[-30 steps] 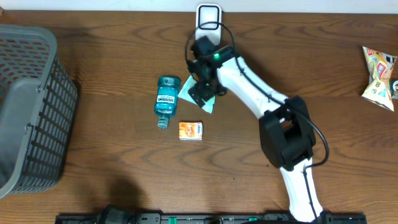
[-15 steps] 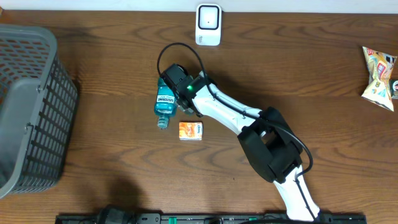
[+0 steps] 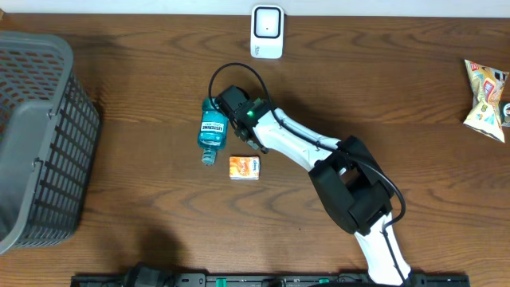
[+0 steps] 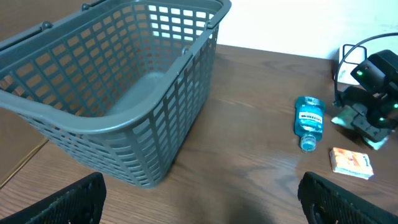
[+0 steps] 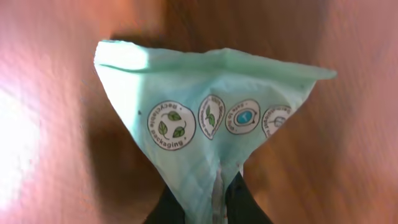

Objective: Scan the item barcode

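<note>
A grey plastic mesh basket (image 3: 80, 159) stood at the left end of the wooden table (image 3: 143, 223), its solid floor in plain view. The left hand (image 4: 202, 202) was spread wide. A blue mouthwash bottle (image 3: 213, 129) lay flat, with a small orange box (image 3: 245, 166) near it. Just beside the bottle, the right hand (image 5: 214, 202) pinched a pale green plastic pouch (image 5: 205, 118). A white scanner (image 3: 266, 32) stood behind, and a crinkled snack bag (image 3: 486, 94) lay far right.

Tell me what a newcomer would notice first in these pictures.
The white right arm stretches to the middle of the table, with the right gripper shut on a pale green packet that fills the wrist view. Next to it lie a blue mouthwash bottle and a small orange box. A big grey basket takes up the left edge.
</note>
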`<move>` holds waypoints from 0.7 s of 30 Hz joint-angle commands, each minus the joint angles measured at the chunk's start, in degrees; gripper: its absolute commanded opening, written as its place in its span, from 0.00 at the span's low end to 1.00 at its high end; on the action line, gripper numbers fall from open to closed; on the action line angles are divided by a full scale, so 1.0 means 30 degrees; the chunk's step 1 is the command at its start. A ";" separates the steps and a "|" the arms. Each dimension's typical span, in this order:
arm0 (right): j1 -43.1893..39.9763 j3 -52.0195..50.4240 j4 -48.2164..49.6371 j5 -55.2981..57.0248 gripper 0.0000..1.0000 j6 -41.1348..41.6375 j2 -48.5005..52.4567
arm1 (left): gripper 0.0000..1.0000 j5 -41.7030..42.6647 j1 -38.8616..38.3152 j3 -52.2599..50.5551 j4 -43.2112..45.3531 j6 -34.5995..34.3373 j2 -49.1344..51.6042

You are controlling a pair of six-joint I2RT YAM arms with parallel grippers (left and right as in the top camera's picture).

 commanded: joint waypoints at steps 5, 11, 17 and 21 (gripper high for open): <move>-0.2390 0.6455 -0.9843 -1.4549 0.01 -0.2149 0.0678 | 0.98 -0.0117 0.0007 0.0051 -0.1486 0.0321 0.0109; -0.5158 0.7606 -1.7005 -2.5988 0.01 -0.7905 0.0663 | 0.98 -0.0117 0.0007 0.0051 -0.1486 0.0321 0.0109; -0.5544 0.7497 -1.7500 -3.0330 0.01 -0.9573 0.0663 | 0.98 -0.0117 0.0007 0.0051 -0.1486 0.0321 0.0109; -0.5406 0.7490 -1.7500 -3.2771 0.01 -1.2167 0.0663 | 0.98 -0.0117 0.0007 0.0051 -0.1486 0.0321 0.0109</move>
